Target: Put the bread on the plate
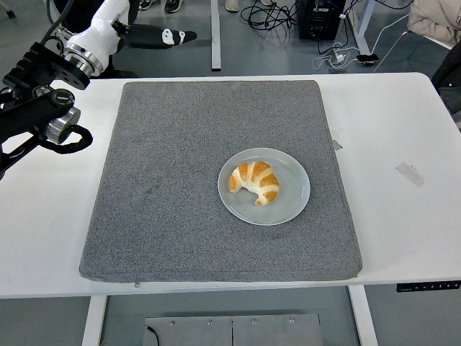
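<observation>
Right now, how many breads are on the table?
1. The croissant-shaped bread lies on the grey plate, on the right half of the grey mat. Nothing on the table could hide another.

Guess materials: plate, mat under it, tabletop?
Plate: looks like glazed ceramic or melamine, pale grey-white with a smooth, faintly shiny rim; can't tell which. Mat: grey felt or foam-backed fabric, judging by its speckled matte texture and thick, soft-looking edge. Tabletop: white laminate or painted board, smooth and flat with rounded corners.
</observation>
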